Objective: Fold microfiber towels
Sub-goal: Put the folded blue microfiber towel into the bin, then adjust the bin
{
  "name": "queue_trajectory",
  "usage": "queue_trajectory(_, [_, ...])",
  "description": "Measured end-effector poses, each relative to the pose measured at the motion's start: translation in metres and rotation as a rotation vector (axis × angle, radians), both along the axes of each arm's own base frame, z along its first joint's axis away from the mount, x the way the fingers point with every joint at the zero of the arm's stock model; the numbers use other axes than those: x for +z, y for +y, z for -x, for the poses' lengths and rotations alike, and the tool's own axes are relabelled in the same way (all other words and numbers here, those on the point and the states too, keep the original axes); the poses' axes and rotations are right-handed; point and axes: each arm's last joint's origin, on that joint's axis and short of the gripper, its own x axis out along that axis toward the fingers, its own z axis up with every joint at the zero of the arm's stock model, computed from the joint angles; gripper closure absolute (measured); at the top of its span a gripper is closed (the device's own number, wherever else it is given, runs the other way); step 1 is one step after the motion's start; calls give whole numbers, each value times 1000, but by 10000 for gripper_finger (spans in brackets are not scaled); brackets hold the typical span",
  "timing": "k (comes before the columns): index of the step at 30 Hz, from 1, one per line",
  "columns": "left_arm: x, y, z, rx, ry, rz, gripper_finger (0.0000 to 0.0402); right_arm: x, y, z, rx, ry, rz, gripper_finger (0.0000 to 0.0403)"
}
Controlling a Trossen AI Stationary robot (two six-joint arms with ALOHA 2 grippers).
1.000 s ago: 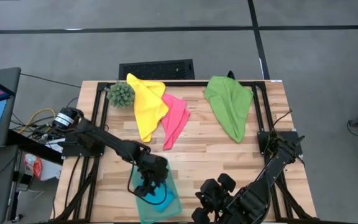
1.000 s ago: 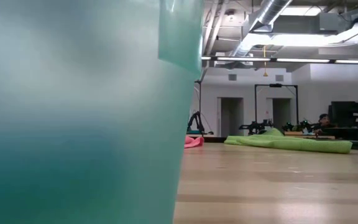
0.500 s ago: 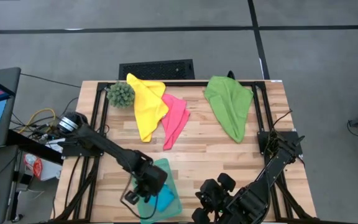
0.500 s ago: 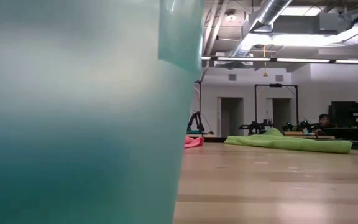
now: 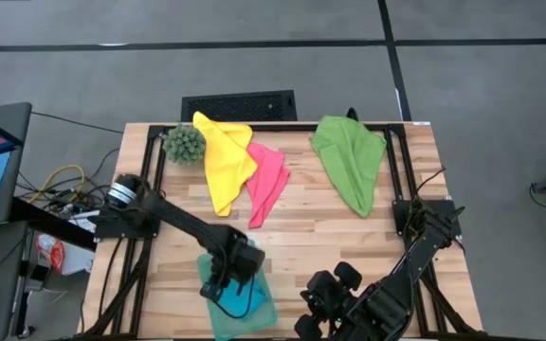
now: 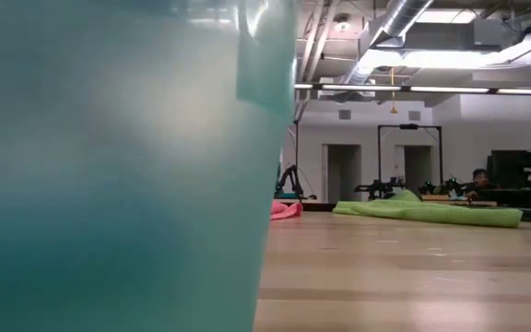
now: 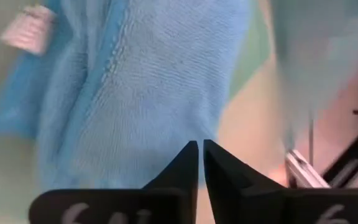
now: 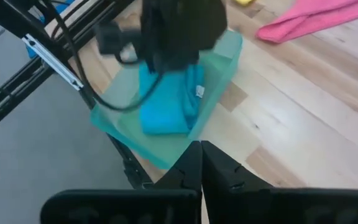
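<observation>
A folded blue towel [image 5: 252,301] lies in the teal tray [image 5: 218,322] at the table's near edge. My left gripper [image 7: 200,146] is shut just above the blue towel [image 7: 142,93], with nothing between its fingers; I cannot tell whether it touches the cloth. My right gripper [image 8: 201,149] is shut to the right of the tray [image 8: 219,56], near the front edge. At the back, the yellow towel [image 5: 223,161] overlaps the pink towel [image 5: 266,180]. The green towel [image 5: 351,161] lies crumpled at the far right.
A spiky green ball plant [image 5: 185,142] stands at the far left corner beside the yellow towel. The tray wall [image 6: 109,184] fills the left of the low view. Bare wood [image 5: 320,237] lies between the towels and the tray.
My left gripper has stayed over the tray, swinging a little toward the near left and then back toward the far side. The blue towel lies still in the tray.
</observation>
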Motion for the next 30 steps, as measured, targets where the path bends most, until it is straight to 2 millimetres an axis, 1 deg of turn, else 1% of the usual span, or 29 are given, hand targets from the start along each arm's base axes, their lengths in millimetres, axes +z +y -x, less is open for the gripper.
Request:
queue_trajectory(2, [22,12,5,29,-2,-9,372,1,-5,2,-9,23,28,379])
queue_trajectory(5, [53,27,13,95,-52,-37,346,-3,-14,4,-33,94,83,376])
queue_trajectory(7, [75,36,21,161,-103,-51,323,-4,-18,-1,-25,94,105,366])
queue_trajectory(12, [123,52,51,414,-211,-130,256,-6,-36,-16,31,150,198,331])
queue_trajectory(14, [140,56,66,534,-255,-172,232,-3,-44,-19,64,168,227,317])
queue_trajectory(16, [150,59,82,656,-283,-224,213,4,-57,-23,77,179,230,304])
queue_trajectory(19, [154,61,105,845,-312,-283,196,8,-75,-34,72,199,223,288])
queue_trajectory(21, [149,60,117,953,-317,-295,192,7,-87,-43,52,209,199,280])
queue_trajectory(24, [137,54,131,1034,-301,-242,194,2,-100,-58,12,217,176,274])
queue_trajectory(28, [124,42,146,1107,-283,-126,201,-22,-117,-82,-23,286,194,274])
queue_trajectory(30, [120,37,151,1145,-271,-89,205,-40,-123,-96,-37,339,216,276])
